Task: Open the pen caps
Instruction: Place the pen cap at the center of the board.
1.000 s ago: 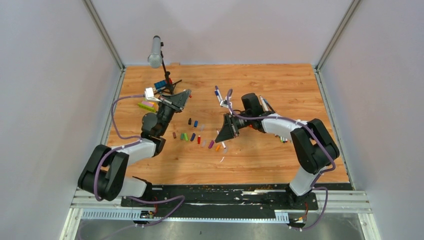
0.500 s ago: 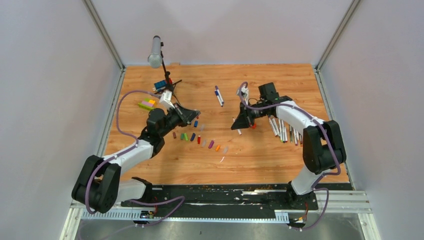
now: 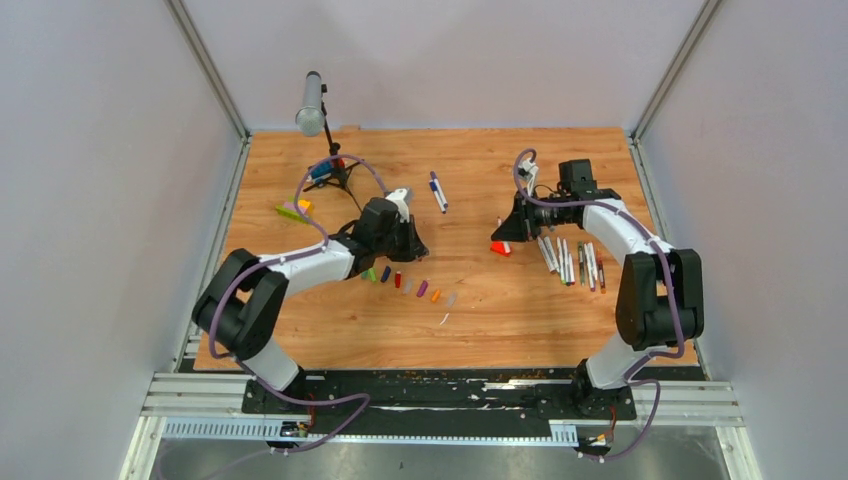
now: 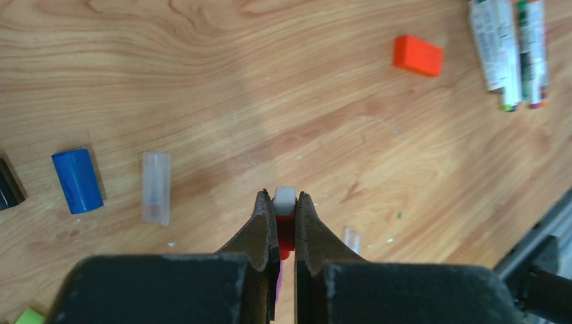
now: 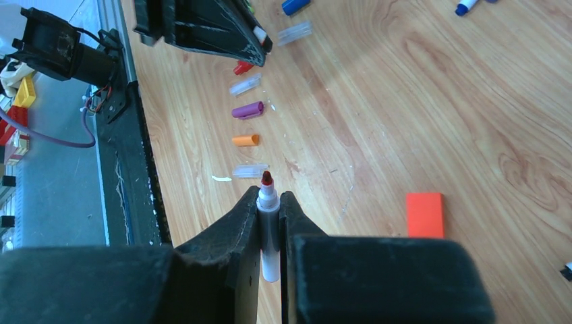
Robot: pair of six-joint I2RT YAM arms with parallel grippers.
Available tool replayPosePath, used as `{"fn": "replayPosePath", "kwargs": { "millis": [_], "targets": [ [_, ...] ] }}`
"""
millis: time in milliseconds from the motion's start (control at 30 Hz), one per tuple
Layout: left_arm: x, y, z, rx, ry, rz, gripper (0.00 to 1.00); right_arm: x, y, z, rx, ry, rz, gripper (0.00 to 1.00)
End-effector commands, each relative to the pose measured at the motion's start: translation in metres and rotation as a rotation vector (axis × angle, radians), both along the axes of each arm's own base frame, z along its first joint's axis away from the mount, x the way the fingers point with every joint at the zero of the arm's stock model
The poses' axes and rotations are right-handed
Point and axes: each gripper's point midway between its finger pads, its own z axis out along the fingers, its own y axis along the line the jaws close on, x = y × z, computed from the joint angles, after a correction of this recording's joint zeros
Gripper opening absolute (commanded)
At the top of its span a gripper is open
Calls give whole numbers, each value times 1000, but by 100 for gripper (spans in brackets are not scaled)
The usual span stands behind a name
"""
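Observation:
My left gripper is shut on a red pen cap with a white end, low over the wood. From above, the left gripper sits at the row of loose pen caps. A blue cap and a clear cap lie to its left. My right gripper is shut on a grey-barrelled pen whose red tip is bare. Seen from above, the right gripper is beside the laid-down pens.
An orange-red block lies just under the right gripper. Two pens lie at mid-back. A grey microphone on a tripod and toy bricks stand at the back left. Purple and orange caps lie ahead of the right gripper.
Both grippers have shifted to the right. The left came down over the row of caps with the red cap. The right carried the pen toward the laid-down pens.

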Motion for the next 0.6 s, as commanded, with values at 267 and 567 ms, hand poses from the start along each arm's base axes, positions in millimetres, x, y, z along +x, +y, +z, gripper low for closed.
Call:
{"fn": "replayPosePath", "kwargs": {
  "millis": [267,567],
  "targets": [
    [21,-4,-39,254,31,-44,8,10,-16,13,34,-49,-37,0],
    [30,11,-53,397,43,-27,19,11,-19,10,35,-34,-43,0]
  ]
}}
